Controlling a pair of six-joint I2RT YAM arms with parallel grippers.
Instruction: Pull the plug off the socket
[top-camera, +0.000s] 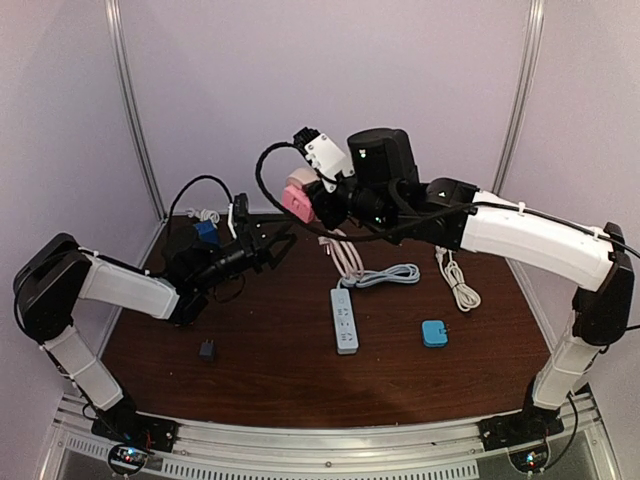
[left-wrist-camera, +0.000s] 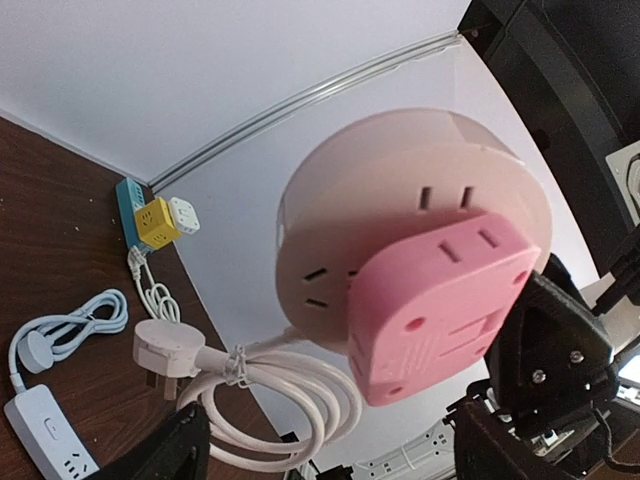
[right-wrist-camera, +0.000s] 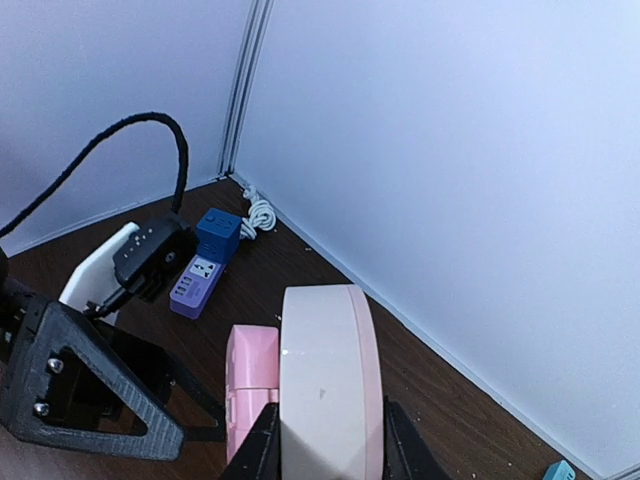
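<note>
two grippers are raised above the counter (top-camera: 280, 385). a round pale-pink socket (left-wrist-camera: 400, 190) is clamped in the right gripper (right-wrist-camera: 330, 450), well off the counter, and a pink plug (left-wrist-camera: 440, 300) is seated in its face. the left gripper (top-camera: 272, 243) is spread wide with nothing in it, pointed at the plug from just beside it.

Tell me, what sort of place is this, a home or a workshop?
Likely a robot test booth: left arm and right arm bolted at a table edge, plain walls on metal posts close around, a power strip and round socket as practice props.
</note>
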